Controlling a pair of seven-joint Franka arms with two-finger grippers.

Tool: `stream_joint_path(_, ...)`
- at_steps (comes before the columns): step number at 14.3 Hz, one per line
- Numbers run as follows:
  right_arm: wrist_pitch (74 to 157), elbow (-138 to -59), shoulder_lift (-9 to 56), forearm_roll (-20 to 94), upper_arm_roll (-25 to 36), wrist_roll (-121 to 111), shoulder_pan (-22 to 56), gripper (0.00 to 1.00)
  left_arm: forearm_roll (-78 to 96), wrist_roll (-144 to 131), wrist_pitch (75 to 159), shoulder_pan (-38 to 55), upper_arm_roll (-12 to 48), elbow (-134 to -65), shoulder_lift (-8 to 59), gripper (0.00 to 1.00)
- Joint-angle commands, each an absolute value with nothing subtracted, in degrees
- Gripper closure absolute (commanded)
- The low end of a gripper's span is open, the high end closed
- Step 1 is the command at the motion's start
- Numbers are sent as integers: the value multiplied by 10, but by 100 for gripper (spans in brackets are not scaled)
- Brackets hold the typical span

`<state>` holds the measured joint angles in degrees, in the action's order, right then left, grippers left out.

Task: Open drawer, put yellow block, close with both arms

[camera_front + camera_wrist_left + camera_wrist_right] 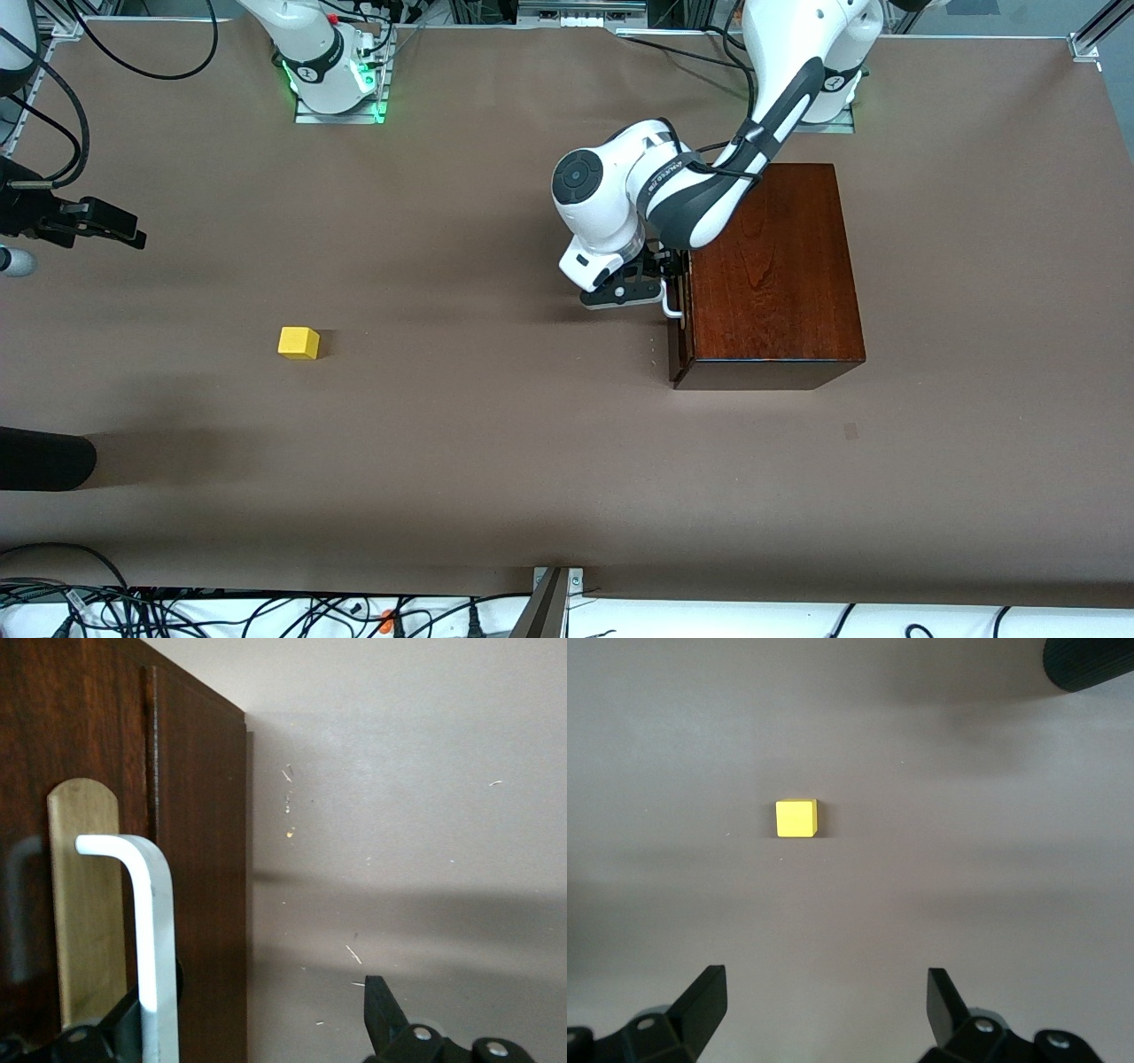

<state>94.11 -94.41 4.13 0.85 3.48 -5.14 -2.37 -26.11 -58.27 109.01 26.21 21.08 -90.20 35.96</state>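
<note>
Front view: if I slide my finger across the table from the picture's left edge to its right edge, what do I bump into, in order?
Right hand → yellow block → left hand at the white handle → wooden box.

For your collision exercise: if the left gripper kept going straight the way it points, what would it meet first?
Probably the table top: the left gripper points down at it with open fingers, one beside the white handle. How close it is, I cannot tell.
</note>
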Motion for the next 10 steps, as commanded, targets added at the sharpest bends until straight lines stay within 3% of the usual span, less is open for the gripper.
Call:
stream_joint_path(1,938,-930,47,15,32,-49,-31,0,-269,-599,1107,278,213,-876,379,0)
stream_joint_path(10,938,-930,48,16,32,-49,-31,0,-248,-607,1106,308,213,-831,398,0)
